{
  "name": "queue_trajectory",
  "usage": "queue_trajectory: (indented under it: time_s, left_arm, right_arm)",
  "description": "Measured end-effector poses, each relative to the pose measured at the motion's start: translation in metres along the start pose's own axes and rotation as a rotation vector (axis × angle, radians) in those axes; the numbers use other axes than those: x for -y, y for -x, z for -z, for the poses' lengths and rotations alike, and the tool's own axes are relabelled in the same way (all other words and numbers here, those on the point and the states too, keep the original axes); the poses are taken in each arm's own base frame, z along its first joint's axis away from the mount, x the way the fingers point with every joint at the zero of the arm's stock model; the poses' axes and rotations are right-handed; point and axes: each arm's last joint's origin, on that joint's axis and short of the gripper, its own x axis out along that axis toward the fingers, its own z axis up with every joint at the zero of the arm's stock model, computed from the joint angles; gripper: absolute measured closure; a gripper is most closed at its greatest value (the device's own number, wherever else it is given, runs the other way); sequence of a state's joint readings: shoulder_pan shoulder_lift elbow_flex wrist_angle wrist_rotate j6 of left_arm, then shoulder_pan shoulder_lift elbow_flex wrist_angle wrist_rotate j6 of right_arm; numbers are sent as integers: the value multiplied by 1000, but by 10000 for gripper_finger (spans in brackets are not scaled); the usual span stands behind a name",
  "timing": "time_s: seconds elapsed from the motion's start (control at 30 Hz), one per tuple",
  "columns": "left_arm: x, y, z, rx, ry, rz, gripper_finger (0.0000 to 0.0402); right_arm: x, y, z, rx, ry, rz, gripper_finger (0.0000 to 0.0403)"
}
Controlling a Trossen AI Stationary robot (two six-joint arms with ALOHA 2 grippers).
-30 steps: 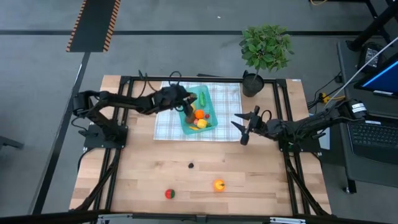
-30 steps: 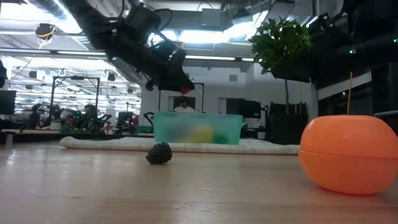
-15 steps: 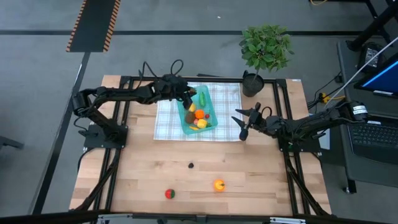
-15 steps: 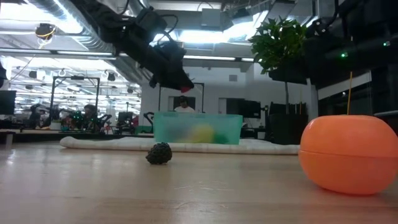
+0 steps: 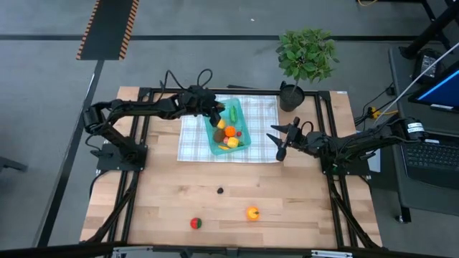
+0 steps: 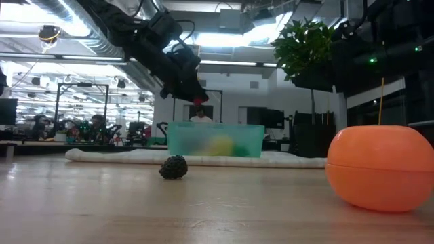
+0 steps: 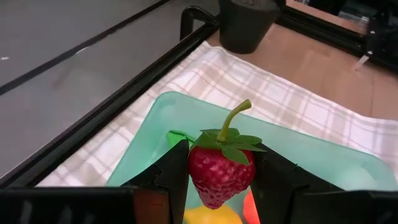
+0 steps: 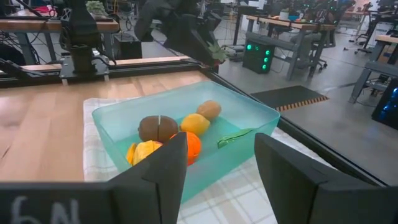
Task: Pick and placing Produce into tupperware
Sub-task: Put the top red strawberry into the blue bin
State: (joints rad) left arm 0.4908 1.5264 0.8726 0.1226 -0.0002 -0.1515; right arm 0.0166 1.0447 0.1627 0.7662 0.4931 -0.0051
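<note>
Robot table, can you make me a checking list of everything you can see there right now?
Surface: wooden table with a checked cloth at the back.
Job's things: tupperware on the cloth, holding several fruits; strawberry held above it; orange, red fruit and a small dark berry on the wood.
Clutter: potted plant at the back corner.
Grippers: left gripper shut on the strawberry; right gripper open, empty, beside the cloth.
Cables: black loops on the left arm.
Surroundings: grey floor, laptop to the right.

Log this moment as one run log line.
left gripper: holds strawberry over tupperware | right gripper: open, empty, beside cloth | loose on table: orange, red fruit, small dark berry
</note>
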Motion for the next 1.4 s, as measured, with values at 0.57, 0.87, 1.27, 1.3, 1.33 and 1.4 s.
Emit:
queue_trajectory:
  time_s: [0.57,0.87,1.27,1.3,1.33,1.4]
  left_arm:
    - [-11,-57,19,-102,12,10,271]
    - [-14,-80,23,-197,-27,-4,269]
    - [-15,-79,25,-226,-32,-12,244]
    - [-15,-79,25,-224,-32,-13,240]
    - [-16,-79,25,-224,-33,-19,235]
    - [-16,-79,25,-221,-35,-45,226]
  right_arm:
    - [0,0,0,0,4,0,214]
    - [0,0,1,-5,7,0,214]
    - [0,0,1,-7,8,0,214]
    - [0,0,1,-7,8,0,214]
    - [0,0,1,-7,8,0,214]
    - [0,0,1,-7,8,0,214]
